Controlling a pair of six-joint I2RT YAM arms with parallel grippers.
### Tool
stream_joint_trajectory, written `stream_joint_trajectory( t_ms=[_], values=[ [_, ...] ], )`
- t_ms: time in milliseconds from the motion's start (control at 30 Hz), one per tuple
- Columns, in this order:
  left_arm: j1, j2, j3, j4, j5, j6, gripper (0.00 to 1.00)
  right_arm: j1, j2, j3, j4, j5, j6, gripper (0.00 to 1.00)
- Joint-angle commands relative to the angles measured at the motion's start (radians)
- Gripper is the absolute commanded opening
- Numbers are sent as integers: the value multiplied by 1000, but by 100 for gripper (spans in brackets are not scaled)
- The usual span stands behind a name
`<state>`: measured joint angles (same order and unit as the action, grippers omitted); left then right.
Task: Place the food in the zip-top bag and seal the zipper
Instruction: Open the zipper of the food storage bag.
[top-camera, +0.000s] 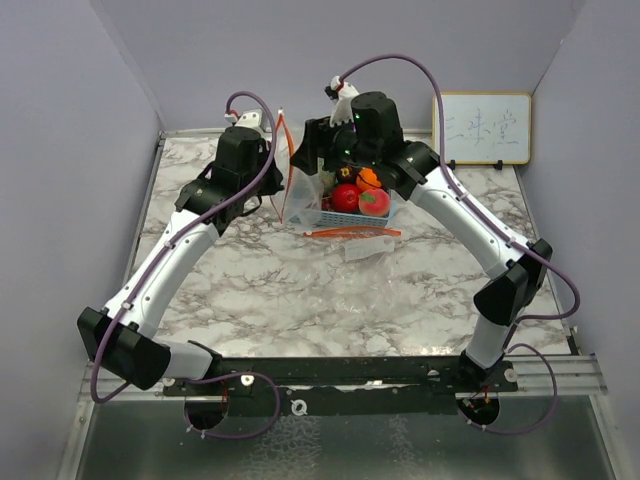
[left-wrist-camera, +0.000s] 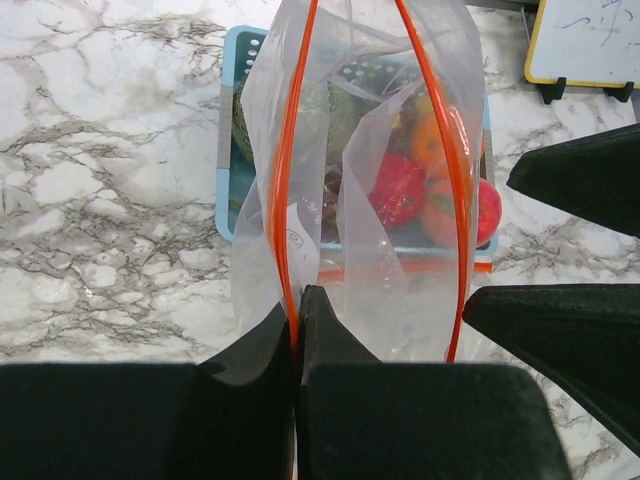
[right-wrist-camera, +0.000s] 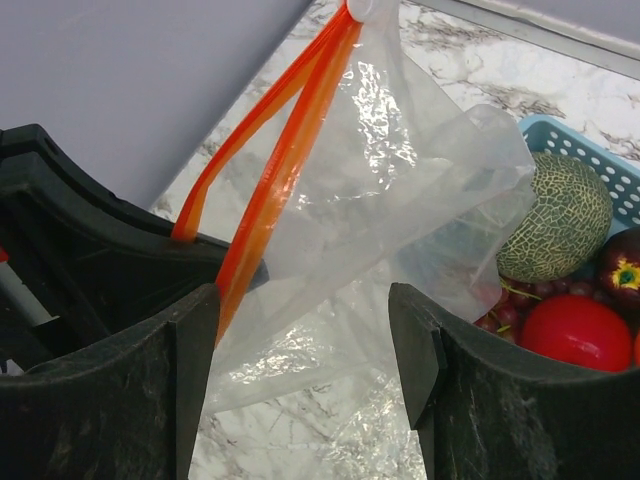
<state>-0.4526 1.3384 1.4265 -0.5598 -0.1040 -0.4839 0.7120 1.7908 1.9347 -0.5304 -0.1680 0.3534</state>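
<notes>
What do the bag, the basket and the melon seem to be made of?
Bag: thin clear plastic film, glossy; it wrinkles, glints and is see-through. Basket: probably moulded plastic, light blue, with regular holes. Melon: netted matte grey-green skin; perhaps a plastic toy, but I cannot be sure.

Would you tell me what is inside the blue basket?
In the blue basket lie a netted melon, a red apple, a dark purple fruit and an orange. What lies under them, and behind the crumpled zip-top bag, cannot be seen.
</notes>
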Motion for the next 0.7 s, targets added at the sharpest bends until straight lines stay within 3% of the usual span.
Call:
stream_joint_trajectory(
  t_ms=[0, 200, 367, 667],
  values=[
    [-11, 0, -1, -11, -55, -1, 0, 26, -46, 28, 8, 36, 5, 68],
    [-23, -4, 10, -4, -48, -11, 0, 36, 50, 168, -73, 42, 22, 68],
    [-31, -23, 28, -4, -50, -22, 0, 53, 111, 258, -172, 209, 5, 67],
    [-31, -118, 75, -64, -218, 20, 0, 53, 104, 140, -249, 424, -72, 67]
  ],
)
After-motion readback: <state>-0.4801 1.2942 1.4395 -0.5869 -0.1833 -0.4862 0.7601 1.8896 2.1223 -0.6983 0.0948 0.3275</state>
